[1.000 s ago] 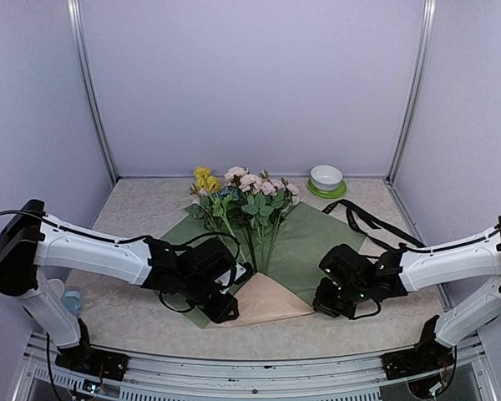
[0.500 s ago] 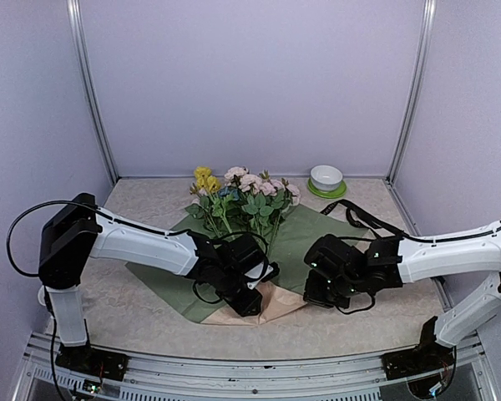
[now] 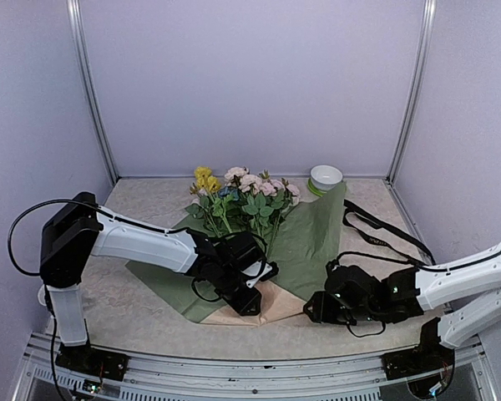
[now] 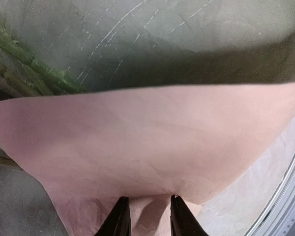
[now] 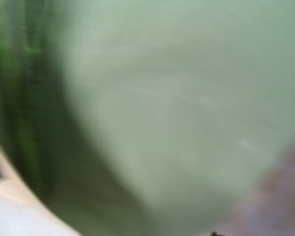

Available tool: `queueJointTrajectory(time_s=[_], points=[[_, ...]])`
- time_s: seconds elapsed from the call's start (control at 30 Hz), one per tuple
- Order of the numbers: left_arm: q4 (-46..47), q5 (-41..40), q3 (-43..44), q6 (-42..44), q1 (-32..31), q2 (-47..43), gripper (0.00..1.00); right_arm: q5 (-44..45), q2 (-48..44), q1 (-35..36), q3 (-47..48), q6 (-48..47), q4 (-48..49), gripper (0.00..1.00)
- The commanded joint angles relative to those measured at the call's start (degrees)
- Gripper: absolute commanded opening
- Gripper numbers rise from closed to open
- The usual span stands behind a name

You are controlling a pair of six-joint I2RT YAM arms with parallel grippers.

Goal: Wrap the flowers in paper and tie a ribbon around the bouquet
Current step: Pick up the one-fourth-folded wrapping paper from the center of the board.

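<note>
At the middle of the pale speckled table [image 3: 134, 209], the bunch of artificial pink, blue and yellow flowers [image 3: 238, 190] lay with its blooms toward the back wall. Its green stems ran toward the arms across a sage-green thin wrapping sheet [image 3: 313, 238]. That sheet's right side stood raised and curled over, and its upper corner partly hid the white bowl on a green saucer [image 3: 326, 175] behind it. A peach-tan thin wrapping sheet [image 3: 275, 302] lay at the near end, folded up over the stem ends.

The left gripper [image 3: 247, 301] sat on that fold. In its wrist view the two dark fingertips [image 4: 119, 220] stood part open with peach paper between them, not pinching the flap, which arched above the green sheet and the stems. The right gripper [image 3: 316, 311] hung low by the peach sheet's right corner. Its wrist view was a green blur, so whether it was released or clenched could not be told.

A narrow flat black ribbon [image 3: 382, 227] lay loose on the table, just right of the green sheet.
</note>
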Motion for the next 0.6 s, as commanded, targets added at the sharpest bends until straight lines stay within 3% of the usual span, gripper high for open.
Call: queueJointTrajectory(time_s=[0.0, 0.17, 0.37, 0.57], points=[[0.2, 1.5, -0.8, 0.6, 0.5, 1.4, 0.29, 0.3, -4.3, -0.3, -9.7, 2.5, 17.3, 0.58], [0.2, 1.5, -0.7, 0.6, 0.5, 1.5, 0.29, 0.5, -4.6, -0.9, -12.5, -0.9, 22.8, 0.70], [0.4, 1.3, -0.8, 0.1, 0.5, 1.4, 0.29, -3.3, 1.8, -1.4, -10.8, -1.5, 25.3, 0.75], [0.3, 1.3, -0.8, 0.1, 0.5, 1.4, 0.29, -1.2, 6.8, -2.0, -7.0, 1.2, 21.9, 0.76]])
